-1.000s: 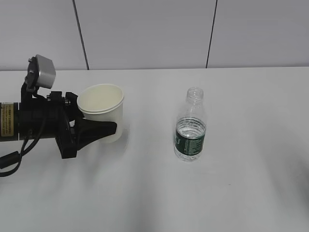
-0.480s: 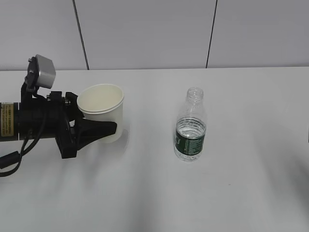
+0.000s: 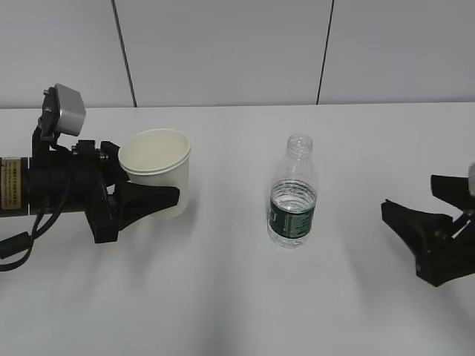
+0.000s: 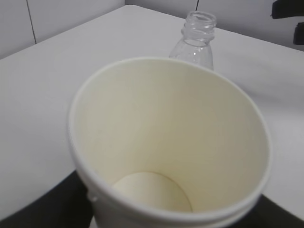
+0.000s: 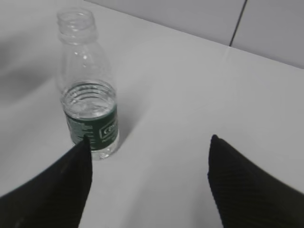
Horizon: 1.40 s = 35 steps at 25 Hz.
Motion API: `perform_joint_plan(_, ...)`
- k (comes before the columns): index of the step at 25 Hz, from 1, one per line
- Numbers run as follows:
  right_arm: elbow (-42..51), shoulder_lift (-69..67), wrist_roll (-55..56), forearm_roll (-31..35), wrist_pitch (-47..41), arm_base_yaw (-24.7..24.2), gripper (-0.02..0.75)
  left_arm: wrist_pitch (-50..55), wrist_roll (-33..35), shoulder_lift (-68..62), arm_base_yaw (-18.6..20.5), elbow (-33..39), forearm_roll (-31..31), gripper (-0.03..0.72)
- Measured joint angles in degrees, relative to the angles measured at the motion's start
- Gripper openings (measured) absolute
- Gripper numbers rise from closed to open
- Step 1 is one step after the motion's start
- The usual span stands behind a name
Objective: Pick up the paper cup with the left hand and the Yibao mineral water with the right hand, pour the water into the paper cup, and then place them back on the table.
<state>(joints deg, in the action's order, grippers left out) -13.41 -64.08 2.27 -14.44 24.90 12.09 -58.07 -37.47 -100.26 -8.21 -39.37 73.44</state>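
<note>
Two grippers: left hand (image 3: 152, 199) gripping paper cup (image 3: 156, 170), right hand (image 3: 410, 199) spread

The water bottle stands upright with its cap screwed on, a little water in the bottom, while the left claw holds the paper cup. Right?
Not quite: the water bottle has no cap; the right wrist view shows its open threaded neck. Otherwise yes: it stands upright with some water, and the left gripper holds the paper cup.
</note>
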Motion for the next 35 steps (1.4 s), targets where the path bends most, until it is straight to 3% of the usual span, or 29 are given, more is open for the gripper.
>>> perform_joint_plan(17, -1.0, -29.3, 7.8, -12.3, 38.2, 0.0, 0.592, 0.0, 0.0, 0.0, 0.0, 0.0, 0.0, 0.436)
perform_joint_plan(30, -3.3, -35.6, 2.7, -9.4, 40.0, 0.1, 0.592, 0.0, 0.0, 0.0, 0.0, 0.0, 0.0, 0.436)
perform_joint_plan(35, -8.5, -35.6, 2.7, -11.7, 32.9, 0.1, 0.592, 0.0, 0.0, 0.0, 0.0, 0.0, 0.0, 0.436)
